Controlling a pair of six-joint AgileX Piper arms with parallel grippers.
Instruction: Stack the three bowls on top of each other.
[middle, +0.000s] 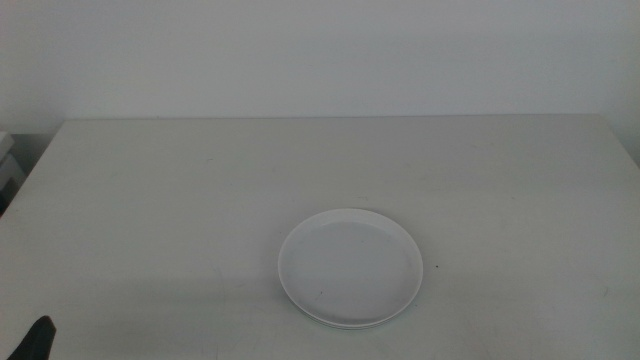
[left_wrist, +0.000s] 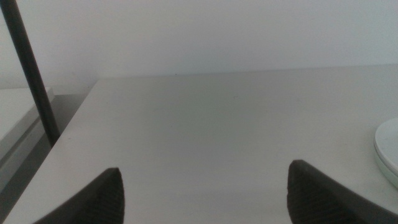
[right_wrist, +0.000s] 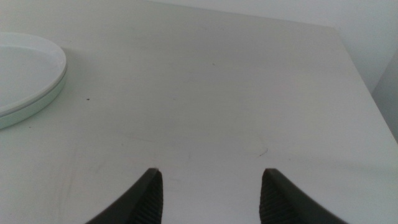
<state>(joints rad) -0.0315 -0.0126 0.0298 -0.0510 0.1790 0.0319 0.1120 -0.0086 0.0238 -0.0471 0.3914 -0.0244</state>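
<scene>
1. One stack only: white bowl (middle: 350, 266) on top, mint green bowl (right_wrist: 37, 106) rim showing under it, front-centre of the table (middle: 200, 200); table edges well apart from it.
2. Left gripper (left_wrist: 202, 196) raised at the front-left corner, jaws wide, nothing held.
3. Right gripper (right_wrist: 208, 196) over bare table beside the stack, jaws spread, nothing between them.

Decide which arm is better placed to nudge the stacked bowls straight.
Probably right. The stacked bowls sit slightly toward its side of the table, and the right gripper's camera shows more of them than the left gripper's. Both pairs of jaws are open and empty.
</scene>
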